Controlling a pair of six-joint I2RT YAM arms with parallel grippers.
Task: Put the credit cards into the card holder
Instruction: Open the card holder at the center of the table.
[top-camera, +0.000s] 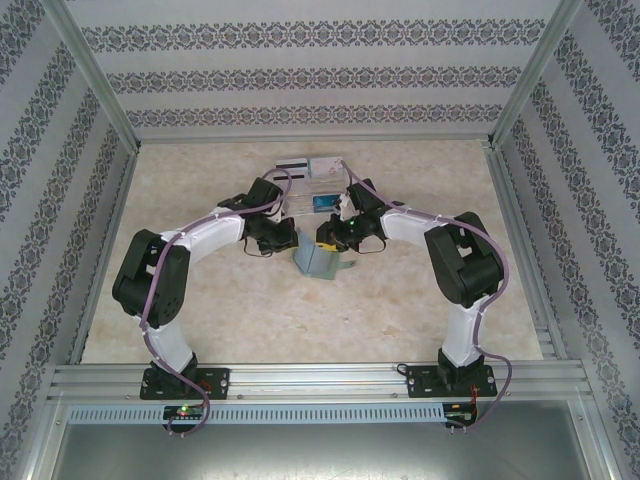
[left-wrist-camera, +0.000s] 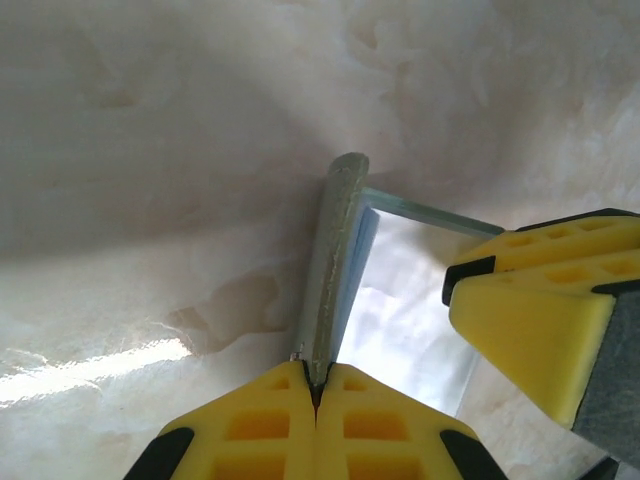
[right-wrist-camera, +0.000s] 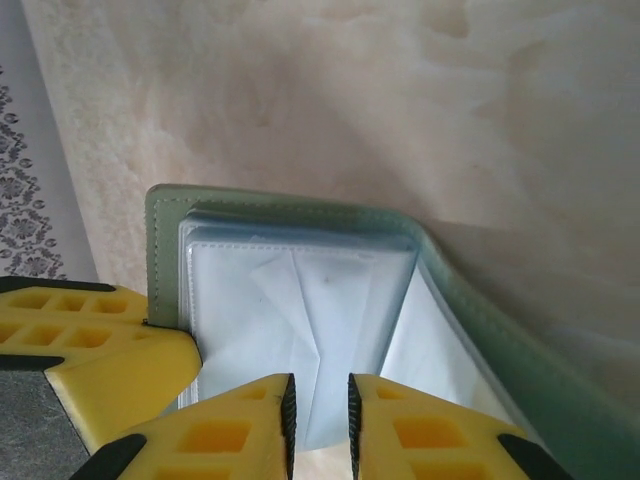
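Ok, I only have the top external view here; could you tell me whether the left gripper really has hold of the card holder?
Observer: Yes. In the left wrist view the left gripper is shut on the edge of the card holder, on its green cover.
Operator: Thank you. And what is the right one gripping?
Observer: The right gripper is part open in front of the pale inner pockets, gripping nothing.
Operator: Is the holder open enough?
Observer: It looks open: the right wrist view shows the cover bending away in an L behind the pockets.
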